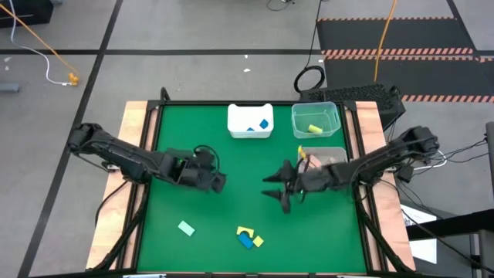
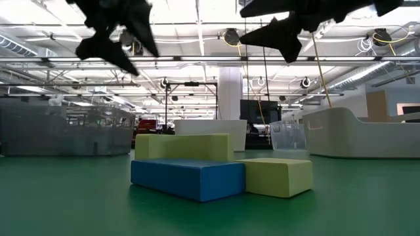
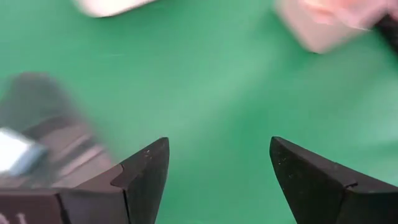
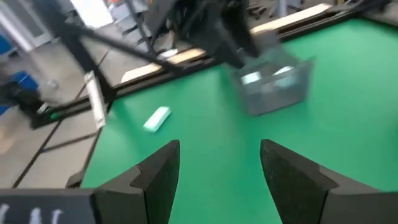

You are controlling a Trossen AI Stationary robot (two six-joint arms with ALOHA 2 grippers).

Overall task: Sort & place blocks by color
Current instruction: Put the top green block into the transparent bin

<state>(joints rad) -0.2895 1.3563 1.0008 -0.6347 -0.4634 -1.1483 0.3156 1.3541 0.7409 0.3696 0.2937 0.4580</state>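
Hovering mid-bench, left pincer (image 1: 218, 182) gaped wide and empty; right pincer (image 1: 276, 186) parted, empty too. Best aimed next at blue block (image 1: 245, 241) between yellow blocks (image 1: 257, 241) near the front edge, straddled squarely.

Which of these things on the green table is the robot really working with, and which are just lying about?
Part of the job:
- mint block
- yellow arch block, blue block and yellow block, clustered together
- white bin with blue blocks
- clear bin with a yellow block
- third bin with pinkish blocks

Just lying about:
- cables on the floor
- black mat
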